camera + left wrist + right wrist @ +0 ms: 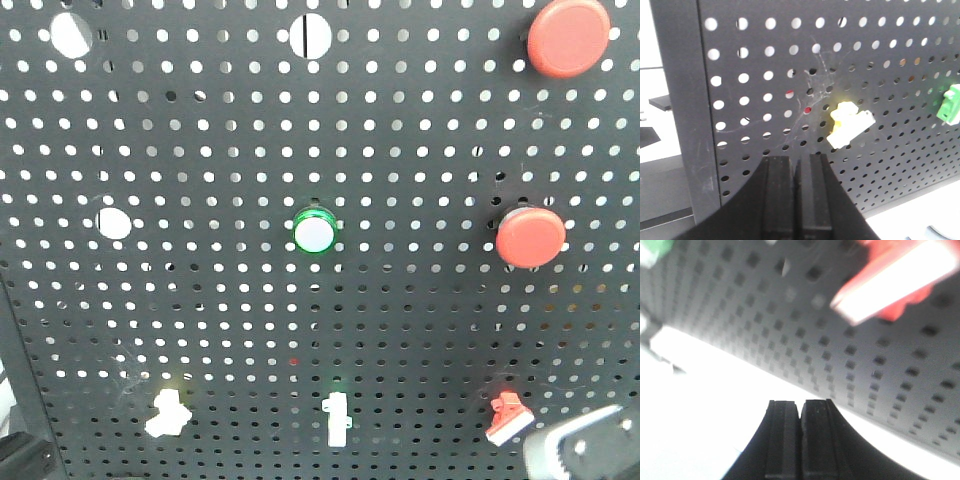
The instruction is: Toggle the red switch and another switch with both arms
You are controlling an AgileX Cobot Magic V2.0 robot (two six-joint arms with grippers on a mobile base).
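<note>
Taking the green-ringed button (316,232) in the middle of the black pegboard (200,330) as the marker, the pale toggle switch (167,413) sits below it and well to its left. In the left wrist view the same switch (850,124) stands up and to the right of the left gripper (796,165), whose jaws are clenched on nothing and do not touch the lever. Pushed straight ahead from there, they would likely meet bare board beside the switch, or clip only the edge of the stubby lever and slide off without throwing it. Straight below the green-ringed button is a white toggle on a green base (338,418), which is no part of the task. A sideways sweep by the left arm that runs too far toward it could flip it by mistake. Below the button and well to its right is the red switch (507,417), with the grey body of the right arm (590,448) just beside it. The right wrist view is blurred. It shows the red switch (890,282) large, above and to the right of the right gripper (800,407), whose jaws are likewise pressed together and empty. So close in, a small aiming error could jam the tips against the switch housing rather than the lever, or push the lever the wrong way.
</note>
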